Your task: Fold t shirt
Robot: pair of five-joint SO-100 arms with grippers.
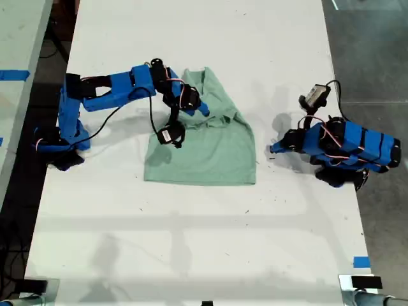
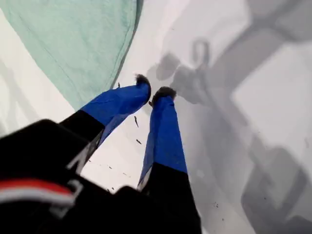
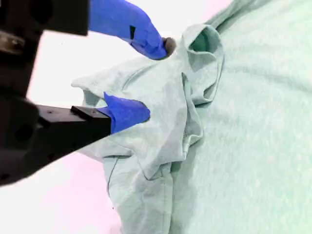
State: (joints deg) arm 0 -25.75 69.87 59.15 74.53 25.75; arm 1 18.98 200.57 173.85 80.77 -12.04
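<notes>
The pale mint-green t shirt [image 1: 210, 150] lies wrinkled on the white table [image 1: 191, 242], partly folded, with a bunched ridge near its upper part. My second gripper [image 1: 199, 107] is on the arm at the exterior view's left and hovers open near that ridge. In the second wrist view its two blue fingertips are both left of the raised fold of the t shirt [image 3: 243, 146], gripper [image 3: 156, 80]. My first gripper [image 1: 274, 149], at the exterior view's right, sits low on bare table just off the shirt's edge. In the first wrist view it [image 2: 153, 90] is shut and holds nothing, with the t shirt [image 2: 73, 44] beyond.
A blue tape mark [image 1: 361, 261] and a small black device [image 1: 366, 282] sit near the exterior view's lower right table edge. A second table with blue tape [image 1: 14, 74] stands at the exterior view's left. Cables trail from both arm bases.
</notes>
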